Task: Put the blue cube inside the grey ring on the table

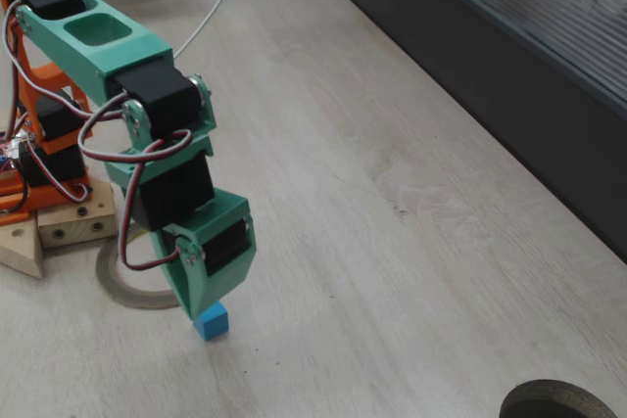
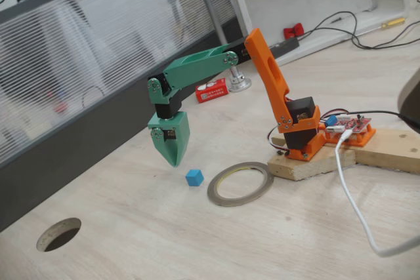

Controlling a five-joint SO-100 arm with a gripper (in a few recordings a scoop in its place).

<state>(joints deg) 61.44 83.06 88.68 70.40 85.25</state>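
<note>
In a fixed view looking down past the arm, you see the green gripper [image 1: 208,302] pointing down at the table [image 1: 411,242], its tip overlapping the blue cube [image 1: 212,321] in the view but in the air beside it, clear of the cube. The cube rests on the table. Behind the gripper, an arc of the grey ring [image 1: 127,291] shows, lying flat near the wooden base block [image 1: 73,222]; the cube sits outside it. You cannot tell here whether the fingers are parted. In the other fixed view, from the side, the gripper [image 2: 173,159] hangs with its fingers drawn together to a point, grasping nothing, beside the blue cube [image 2: 194,177] and apart from it. The cube lies on the table [image 2: 197,240] between gripper and grey ring [image 2: 240,183], just outside the ring's rim.
</note>
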